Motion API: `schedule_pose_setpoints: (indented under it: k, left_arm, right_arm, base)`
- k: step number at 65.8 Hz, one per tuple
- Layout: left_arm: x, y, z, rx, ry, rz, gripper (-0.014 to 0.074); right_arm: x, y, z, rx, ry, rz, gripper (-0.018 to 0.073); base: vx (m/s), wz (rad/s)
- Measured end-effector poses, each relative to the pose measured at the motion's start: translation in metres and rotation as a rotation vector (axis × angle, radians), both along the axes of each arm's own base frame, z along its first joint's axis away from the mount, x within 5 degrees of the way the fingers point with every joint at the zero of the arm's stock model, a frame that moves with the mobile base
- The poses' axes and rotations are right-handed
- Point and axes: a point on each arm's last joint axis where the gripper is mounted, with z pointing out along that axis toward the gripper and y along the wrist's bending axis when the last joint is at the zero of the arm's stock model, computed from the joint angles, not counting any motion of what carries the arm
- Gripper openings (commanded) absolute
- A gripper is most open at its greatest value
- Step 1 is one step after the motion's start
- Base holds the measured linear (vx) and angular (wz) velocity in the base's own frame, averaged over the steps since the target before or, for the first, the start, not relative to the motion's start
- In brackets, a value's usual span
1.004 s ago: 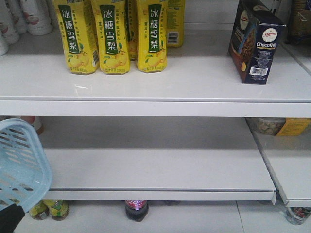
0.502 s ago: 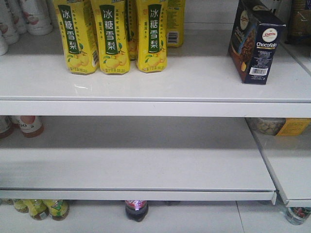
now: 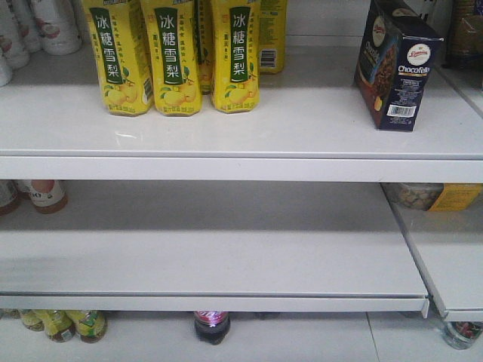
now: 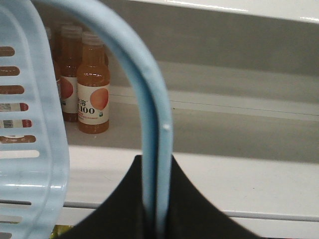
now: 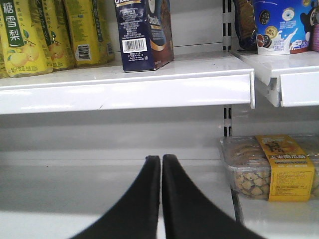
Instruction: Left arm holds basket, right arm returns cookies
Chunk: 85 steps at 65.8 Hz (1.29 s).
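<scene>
Above and just left of the right gripper [image 5: 161,159], on the upper white shelf [image 3: 226,128], stands the cookies carton [image 5: 144,32]: dark navy card, rectangular, upright, barcode side facing the wrist cam, its base near the shelf's front lip; in the front view it sits at the shelf's right end [image 3: 396,64], turned at an angle, w/ white "Chocofello"-type lettering and a round white logo. Right gripper is well below it, level w/ the lower shelf [image 5: 75,194], its two matte black curved fingers pressed together tip to tip, nothing between them. Further left of the carton: glossy yellow drink bottles [image 3: 173,56] w/ green labels, standing in a row. To the gripper's right, a clear plastic tub [image 5: 269,169] w/ a yellow label, lying on the adjoining lower shelf. Left gripper [image 4: 157,199]: black fingers clamped on the basket handle [image 4: 149,124], a smooth pale-blue strap arching up and over; basket [image 4: 30,149] wall hangs just left of the claw, pale blue plastic w/ slots and rounded rim. Behind it, orange juice bottles [image 4: 92,84] upright on a white shelf.
</scene>
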Motion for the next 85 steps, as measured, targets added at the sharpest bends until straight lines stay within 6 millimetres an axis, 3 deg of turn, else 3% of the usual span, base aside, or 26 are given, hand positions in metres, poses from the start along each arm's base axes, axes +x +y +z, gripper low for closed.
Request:
schedule_pose_setpoints:
  k: [85]
  left_arm:
    - [0.0,0.0008,0.0001,0.042,-0.002,0.002,-0.0008]
  right_arm:
    - [0.0,0.0,0.0,-0.004,-0.001,0.0,-0.0009]
  base:
    - [0.0,0.0]
